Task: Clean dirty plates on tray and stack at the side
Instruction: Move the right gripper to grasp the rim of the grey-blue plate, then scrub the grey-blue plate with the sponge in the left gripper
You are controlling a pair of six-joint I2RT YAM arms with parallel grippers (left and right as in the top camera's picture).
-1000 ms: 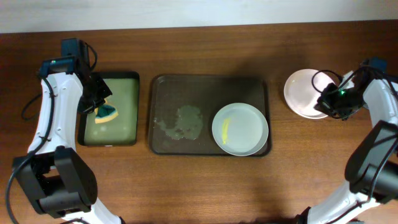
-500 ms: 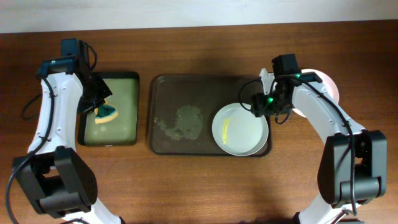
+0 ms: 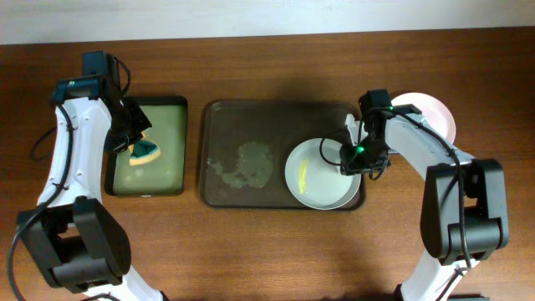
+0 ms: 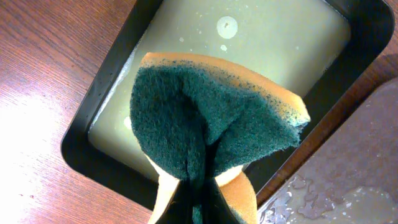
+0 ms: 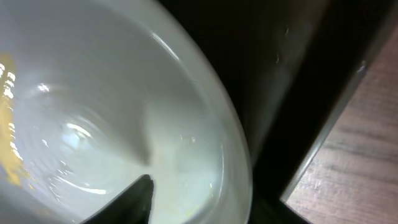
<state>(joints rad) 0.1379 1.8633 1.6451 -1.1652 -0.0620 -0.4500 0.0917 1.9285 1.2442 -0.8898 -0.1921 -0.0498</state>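
White plate [image 3: 322, 173] (yellow smear) on tray [image 3: 251, 117], right fingers [image 5: 135, 198] at its rim

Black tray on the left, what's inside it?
Pale greenish water with a few bubbles. The left end effector holds a green-and-yellow sponge over it, hiding the bottom beneath.

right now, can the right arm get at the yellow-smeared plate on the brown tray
Probably yes: the right gripper hangs at the right rim of the yellow-smeared plate on the brown tray, with nothing between them. It is partly open.
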